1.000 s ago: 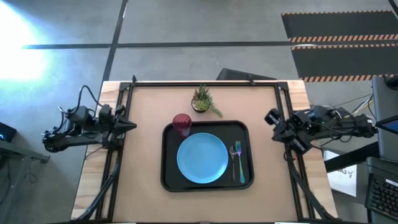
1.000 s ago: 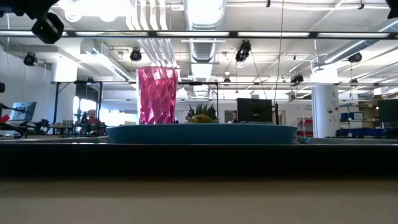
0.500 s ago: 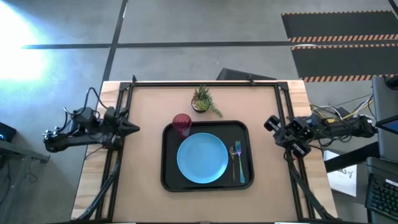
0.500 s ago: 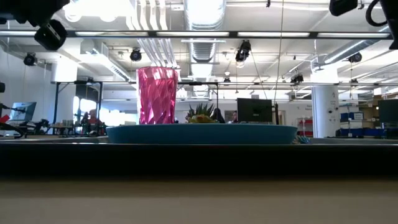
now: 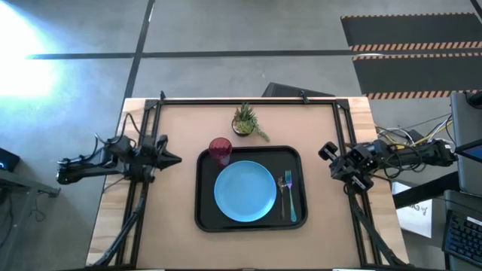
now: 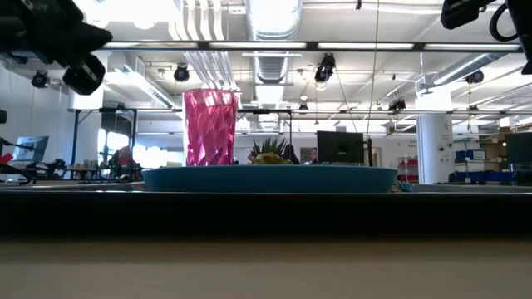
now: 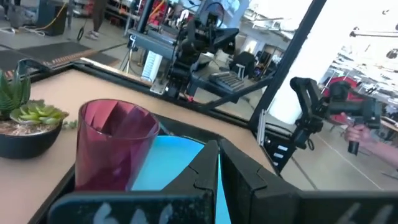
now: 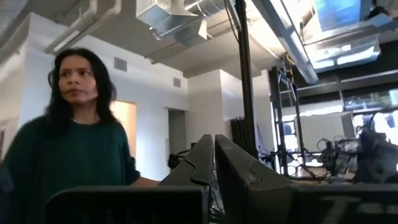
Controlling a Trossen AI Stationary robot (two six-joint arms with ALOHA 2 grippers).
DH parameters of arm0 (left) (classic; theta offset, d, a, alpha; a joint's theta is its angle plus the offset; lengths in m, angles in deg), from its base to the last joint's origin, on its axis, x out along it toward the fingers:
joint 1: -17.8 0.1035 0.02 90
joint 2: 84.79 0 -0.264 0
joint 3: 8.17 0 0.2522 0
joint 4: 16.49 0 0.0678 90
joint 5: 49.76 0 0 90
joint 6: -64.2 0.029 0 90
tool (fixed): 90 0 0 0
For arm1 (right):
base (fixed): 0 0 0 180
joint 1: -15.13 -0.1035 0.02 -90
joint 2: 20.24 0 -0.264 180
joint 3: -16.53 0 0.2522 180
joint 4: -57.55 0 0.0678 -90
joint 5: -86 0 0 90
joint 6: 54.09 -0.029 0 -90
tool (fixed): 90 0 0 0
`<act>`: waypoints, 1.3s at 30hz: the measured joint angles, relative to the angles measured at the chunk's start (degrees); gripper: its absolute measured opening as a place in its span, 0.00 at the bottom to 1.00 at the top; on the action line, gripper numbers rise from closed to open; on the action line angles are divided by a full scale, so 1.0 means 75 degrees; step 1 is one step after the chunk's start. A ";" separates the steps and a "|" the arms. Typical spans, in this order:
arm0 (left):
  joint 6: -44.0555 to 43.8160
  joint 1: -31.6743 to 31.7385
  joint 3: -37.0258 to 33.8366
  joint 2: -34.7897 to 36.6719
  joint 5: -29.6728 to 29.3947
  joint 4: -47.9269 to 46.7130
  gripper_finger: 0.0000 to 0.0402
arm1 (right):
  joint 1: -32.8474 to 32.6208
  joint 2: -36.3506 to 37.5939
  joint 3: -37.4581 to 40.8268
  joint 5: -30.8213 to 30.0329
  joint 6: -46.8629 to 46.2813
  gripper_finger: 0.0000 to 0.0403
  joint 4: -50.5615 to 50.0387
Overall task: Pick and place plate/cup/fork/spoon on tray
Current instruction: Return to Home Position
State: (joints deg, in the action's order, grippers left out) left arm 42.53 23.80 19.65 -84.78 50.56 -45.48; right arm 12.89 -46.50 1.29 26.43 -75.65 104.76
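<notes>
- Fingers of the left gripper are pressed together with nothing between them. It hangs over the table's left edge and points in toward the tray.
- Right gripper is likewise closed and empty, over the table's right edge and well apart from the tableware.
- Both arms sit drawn out to the sides, which to my eye suits setting out from rest: the left gripper is moving in toward the tray.
- Plate lies flat in the middle of the tray, where the widest piece fits best.
- Cup stands upright in the tray's back left corner, just beside the plate.
- Fork lies along the tray's right edge, close beside the plate, tines toward the back. I cannot make out the spoon apart from it.
- Placing looks finished, as far as I can judge.
- Plant in a small pot stands off the tray, near its back edge.
- Table is plain tan board with a dark frame round its edges, and the tray sits mid-table.
- Beyond is a big open workshop with ducts and lights overhead, benches and screens. A person in a dark green top is off to the right arm's side.
</notes>
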 joint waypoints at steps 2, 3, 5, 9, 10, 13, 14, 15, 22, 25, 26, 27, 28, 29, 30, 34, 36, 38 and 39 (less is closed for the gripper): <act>0.0006 0.0000 -0.0269 0.0000 -0.0009 0.0446 0.00 | 0.0000 0.0000 0.0006 0.0003 0.0295 0.02 0.0003; 0.0009 0.0000 -0.0375 0.0002 -0.0009 0.0674 0.00 | 0.0000 0.0000 0.0008 0.0003 0.0450 0.02 0.0006; 0.0000 0.0000 -0.0569 0.0003 -0.0010 0.0947 0.00 | 0.0000 0.0000 0.0015 0.0083 0.0765 0.02 0.0050; -0.0058 0.0000 -0.0842 0.0003 -0.0009 0.1348 0.00 | 0.0000 -0.0003 0.0097 0.0720 0.1193 0.02 0.0625; -0.0058 0.0000 -0.0881 0.0006 -0.0009 0.1504 0.00 | 0.0000 -0.0006 0.0102 0.0871 0.1236 0.02 0.0858; -0.0055 0.0000 -0.0923 0.0003 0.0008 0.1568 0.00 | -0.0047 0.0000 0.0102 0.1219 0.1265 0.02 0.1052; -0.0055 -0.0002 -0.0913 0.0003 0.0019 0.1571 0.00 | -0.0052 0.0000 0.0102 0.1214 0.1266 0.02 0.1039; -0.0054 -0.0003 -0.0903 0.0003 0.0056 0.1590 0.00 | -0.0070 -0.0002 0.0104 0.1206 0.1271 0.02 0.1014; -0.0052 -0.0006 -0.1112 0.0003 0.0224 0.1563 0.00 | -0.0087 -0.0011 0.0108 0.1204 0.1715 0.02 0.1134; -0.0024 -0.0006 -0.1295 0.0003 0.0224 0.1816 0.00 | -0.0086 -0.0012 0.0108 0.1204 0.1891 0.02 0.1126; 0.0005 -0.0006 -0.1351 0.0003 0.0226 0.1881 0.00 | -0.0085 -0.0013 0.0109 0.1204 0.1921 0.02 0.1110; 0.0024 -0.0003 -0.1419 0.0003 0.0223 0.1951 0.00 | -0.0085 -0.0015 0.0111 0.1204 0.1988 0.02 0.1054; 0.0041 -0.0003 -0.1483 0.0003 0.0221 0.1976 0.00 | -0.0082 -0.0013 0.0111 0.1202 0.2062 0.02 0.0908; 0.0076 0.0000 -0.1550 0.0003 0.0222 0.1981 0.00 | -0.0068 -0.0012 0.0111 0.1192 0.2240 0.02 0.0673; 0.0079 0.0000 -0.1612 0.0003 0.0222 0.1962 0.00 | -0.0064 -0.0015 0.0114 0.1137 0.2487 0.02 0.0365; 0.0079 0.0000 -0.1649 0.0003 0.0216 0.2032 0.00 | -0.0064 -0.0019 0.0114 0.0213 0.3733 0.02 -0.1116; 0.0096 0.0000 -0.1607 0.0003 0.0218 0.1981 0.00 | -0.0064 -0.0020 0.0114 -0.0903 0.3865 0.02 -0.1449; 0.0203 0.0000 -0.1573 0.0003 0.0218 0.1975 0.00 | -0.0064 -0.0020 0.0114 -0.2330 0.3924 0.02 -0.1716; 0.0306 0.0000 -0.1570 0.0003 0.0218 0.1987 0.00 | -0.0064 -0.0020 0.0114 -0.3102 0.4020 0.02 -0.1862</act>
State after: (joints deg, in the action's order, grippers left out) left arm 44.82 23.80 7.87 -84.76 52.20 -30.58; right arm 12.40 -46.65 2.15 3.17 -45.50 90.80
